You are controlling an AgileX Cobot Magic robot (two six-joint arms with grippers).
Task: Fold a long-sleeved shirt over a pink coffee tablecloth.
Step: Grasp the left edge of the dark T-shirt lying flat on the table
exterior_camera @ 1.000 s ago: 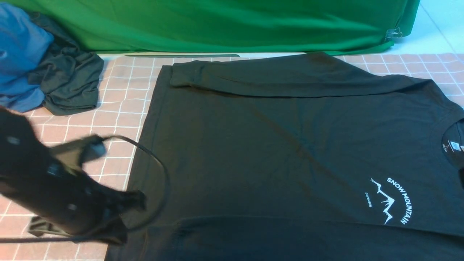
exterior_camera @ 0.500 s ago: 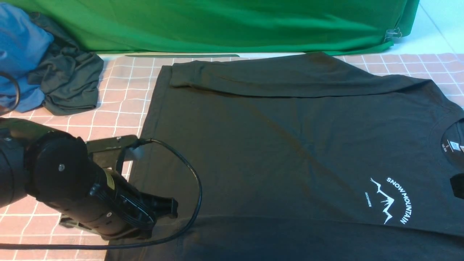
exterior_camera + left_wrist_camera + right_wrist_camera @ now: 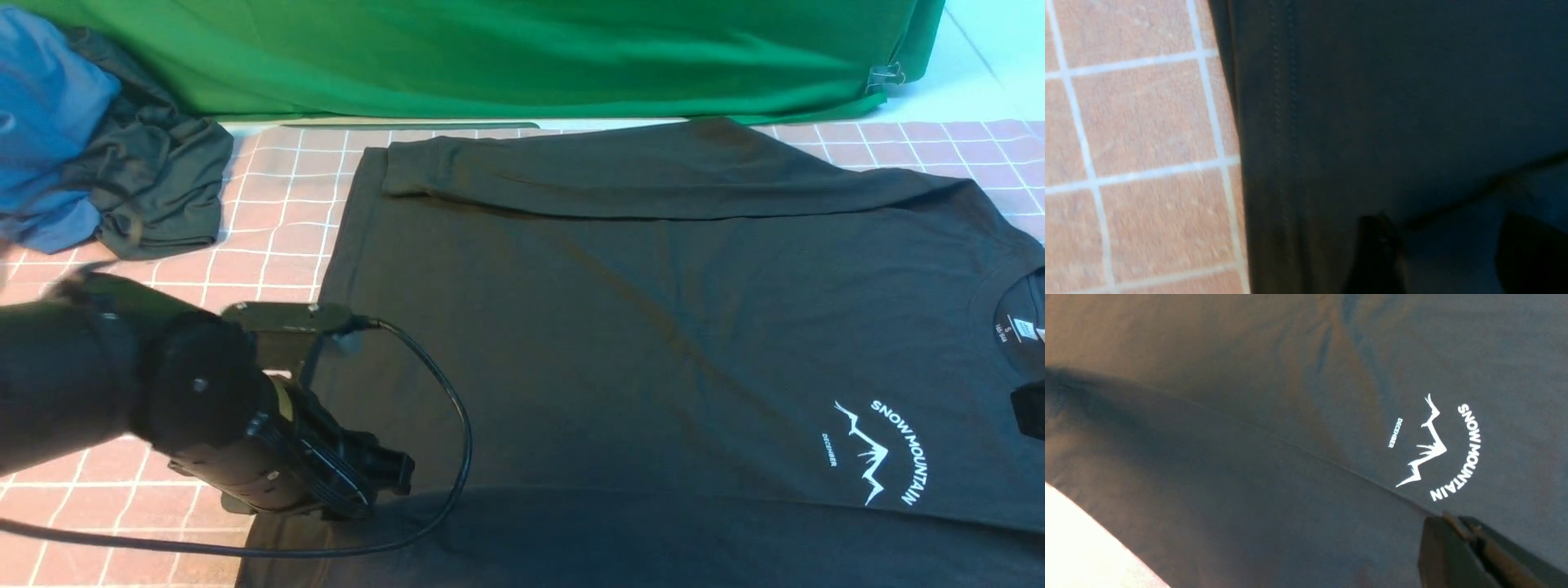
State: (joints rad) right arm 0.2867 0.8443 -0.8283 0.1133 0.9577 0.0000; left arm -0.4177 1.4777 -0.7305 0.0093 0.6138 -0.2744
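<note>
- The left claw (image 3: 390, 476) hung low over the shirt (image 3: 620, 327), at the shirt's near-left corner, just inside the hem (image 3: 1282, 143).
- In the left wrist view its two dark fingers (image 3: 1376, 253) stood spread wide apart, with bare black fabric between them. They gripped nothing.
- Whether the fingertips touched the fabric could not be told; they were very close to it.
- A black cable (image 3: 457, 457) looped from the left arm out over the shirt.
- The right claw (image 3: 1449, 524) had its jaws pressed together.
- Its tip hung high over the edge of the near sleeve (image 3: 653, 539), just beside the white logo (image 3: 878, 449).
- In the front view only a dark scrap of this claw showed, at the right edge, near the collar.
- The shirt lay flat on the cloth (image 3: 269, 237), hem toward the cloth's left edge and neck toward its right edge.
- The far sleeve (image 3: 612, 175) was folded across the body along the far side; the near sleeve lay likewise along the near side.
- A grey garment (image 3: 155, 188) and a blue garment (image 3: 45, 122) were bunched at the cloth's far-left corner, well apart from the shirt.
- A green drape (image 3: 522, 57) ran behind the cloth's far edge.
</note>
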